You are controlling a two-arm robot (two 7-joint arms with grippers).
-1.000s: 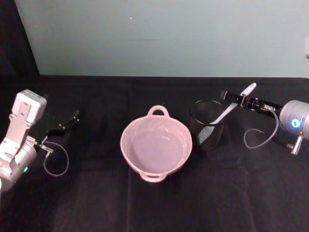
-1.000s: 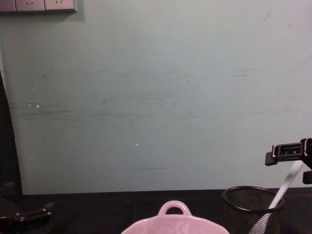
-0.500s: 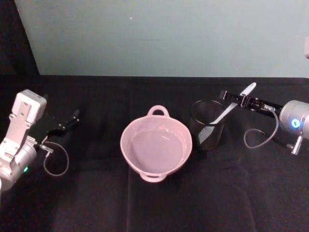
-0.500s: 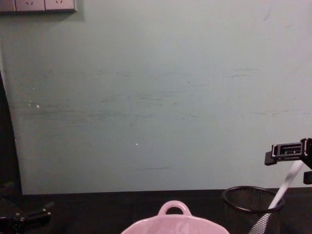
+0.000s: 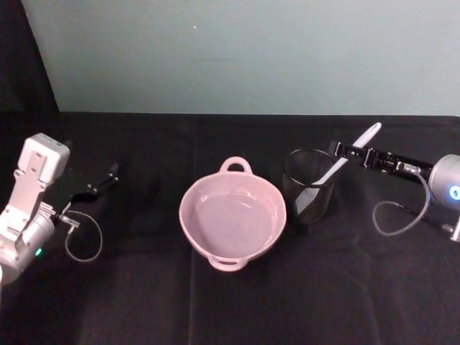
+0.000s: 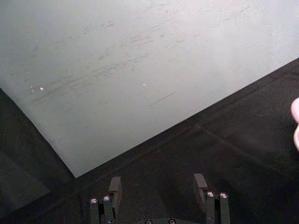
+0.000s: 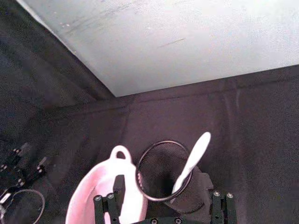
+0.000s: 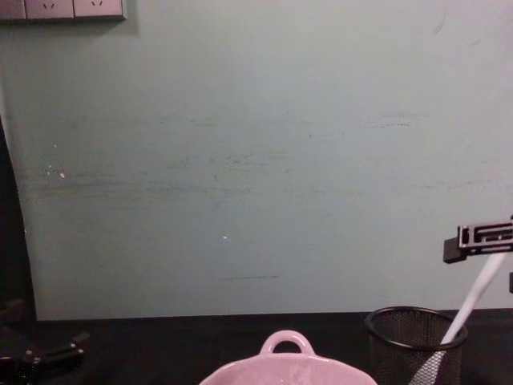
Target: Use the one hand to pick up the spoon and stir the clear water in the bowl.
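The spoon (image 5: 343,156) is standing in the black mesh cup (image 5: 307,185), leaning to the right, with its handle tip sticking out well above the rim and its bowl end down inside against the mesh. The cup sits on the black surface (image 5: 230,302) just to the right of the pink bowl (image 5: 232,218), really close but I can't tell if they touch. The bowl is about in the middle of the surface, with one loop handle on its far rim and another on its near rim, and there's clear water in it.

The right tool (image 5: 355,152) comes in from the right, up at the level of the spoon's upper handle. In the right wrist view the two fingers (image 7: 118,186) are spread wide apart, with the cup and spoon (image 7: 191,161) out ahead between them, and nothing is clamped. In the chest view one finger (image 8: 479,239) is right at the top of the spoon (image 8: 471,299); can't say for sure if it's touching.

The left tool (image 5: 102,180) is way off at the left edge of the surface, well apart from the bowl. Its fingers (image 6: 114,187) are apart too, holding nothing, with just the black cloth and the pale wall (image 6: 140,60) ahead of it.
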